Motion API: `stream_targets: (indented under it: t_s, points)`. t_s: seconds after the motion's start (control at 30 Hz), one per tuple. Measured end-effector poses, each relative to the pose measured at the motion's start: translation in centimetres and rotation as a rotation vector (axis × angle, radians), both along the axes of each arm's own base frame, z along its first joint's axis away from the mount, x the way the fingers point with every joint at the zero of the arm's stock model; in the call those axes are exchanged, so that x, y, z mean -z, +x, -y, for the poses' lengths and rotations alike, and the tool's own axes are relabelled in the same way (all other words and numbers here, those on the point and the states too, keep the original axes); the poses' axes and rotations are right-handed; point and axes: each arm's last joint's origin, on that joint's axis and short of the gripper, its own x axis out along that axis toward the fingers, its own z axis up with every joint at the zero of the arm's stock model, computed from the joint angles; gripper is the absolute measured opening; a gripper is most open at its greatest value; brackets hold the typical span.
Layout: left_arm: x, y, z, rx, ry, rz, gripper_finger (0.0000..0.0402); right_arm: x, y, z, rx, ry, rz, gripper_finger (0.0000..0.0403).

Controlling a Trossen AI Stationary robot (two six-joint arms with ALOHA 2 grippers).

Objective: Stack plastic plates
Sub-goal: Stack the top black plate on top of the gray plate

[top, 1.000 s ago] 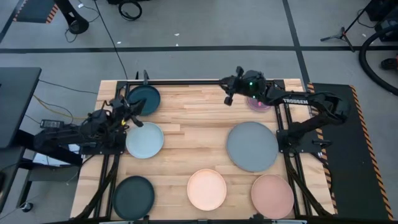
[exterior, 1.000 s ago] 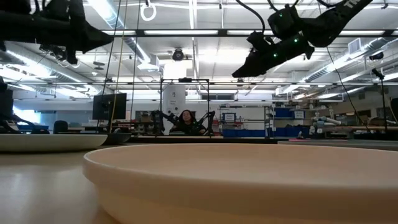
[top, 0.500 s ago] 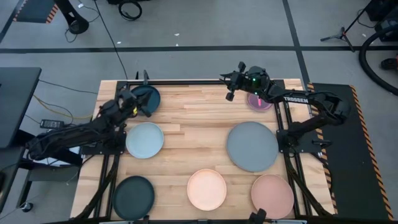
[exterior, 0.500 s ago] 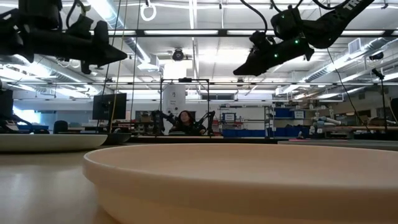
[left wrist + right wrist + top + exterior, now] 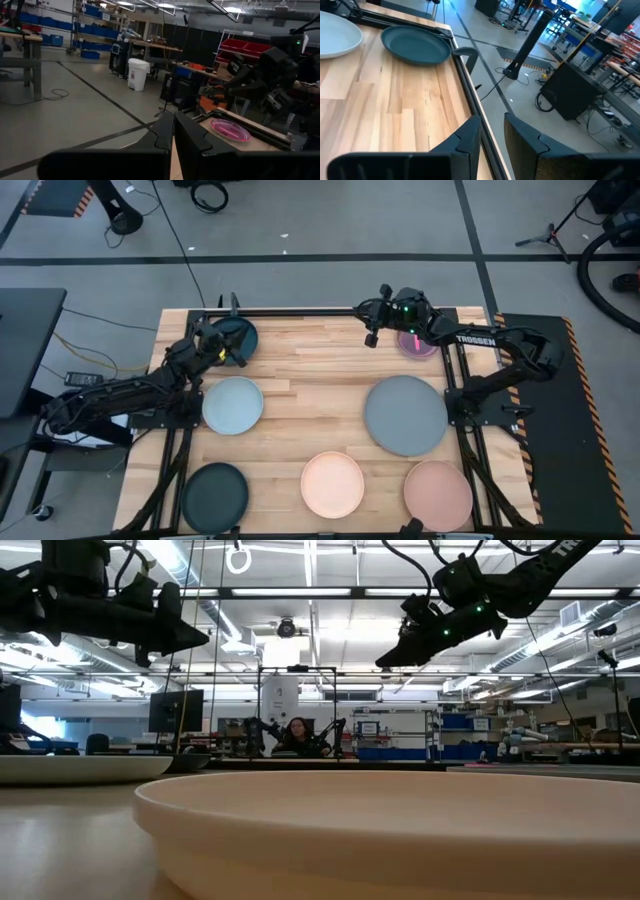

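Note:
In the high view seven plates lie flat on the wooden table: a dark teal plate (image 5: pixel 240 330) far left, a pale blue-grey plate (image 5: pixel 232 404), a second dark teal plate (image 5: pixel 214 493), a cream plate (image 5: pixel 333 483), a pink plate (image 5: pixel 437 493), a large grey plate (image 5: pixel 405 415) and a small red-pink plate (image 5: pixel 417 344) far right. My left gripper (image 5: pixel 236 352) (image 5: pixel 173 132) hovers shut above the far dark teal plate, holding nothing. My right gripper (image 5: pixel 368 330) (image 5: pixel 492 132) hangs open and empty in the air near the far edge, left of the red-pink plate (image 5: pixel 230 130).
A black frame rail (image 5: pixel 300 312) runs along the table's far edge, and side rails border both sides. Bare wood (image 5: pixel 310 380) lies between the left and right plates. In the low view the cream plate (image 5: pixel 400 830) fills the foreground. A person sits far behind the table.
My left gripper has moved from beside the pale blue-grey plate toward the table's far edge and a little to the right, and is now over the far dark teal plate. No plate has moved.

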Motion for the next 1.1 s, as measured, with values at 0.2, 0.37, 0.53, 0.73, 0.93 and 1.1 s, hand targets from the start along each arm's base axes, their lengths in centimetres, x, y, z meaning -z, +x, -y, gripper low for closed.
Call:
stream_targets:
  t_s: [0.2,0.37,0.53,0.73,0.93,1.1]
  points:
    - [0.1,0.4,0.4,0.034,0.006,-0.014,0.0069,0.1,0.1,-0.2,-0.008,0.005,-0.007,0.0094]
    - [0.5,0.9,0.8,0.057,0.026,-0.074,0.0137,0.1,0.2,-0.3,-0.014,0.006,-0.008,0.0094]
    - [0.9,1.1,0.6,0.031,0.014,-0.105,0.02,0.1,0.2,-0.3,-0.014,0.006,-0.008,0.0094]
    - [0.3,2.0,0.0,0.023,-0.024,-0.168,0.023,0.1,0.2,-0.3,-0.014,0.008,-0.009,0.0094]
    - [-0.9,4.2,-1.2,-0.024,-0.084,-0.42,0.0231,0.4,0.1,-0.4,-0.019,0.028,-0.034,0.0094]
    - [-0.8,6.0,-2.3,-0.035,-0.149,-0.592,0.0231,0.6,0.1,-0.4,-0.012,0.042,-0.051,0.0094]
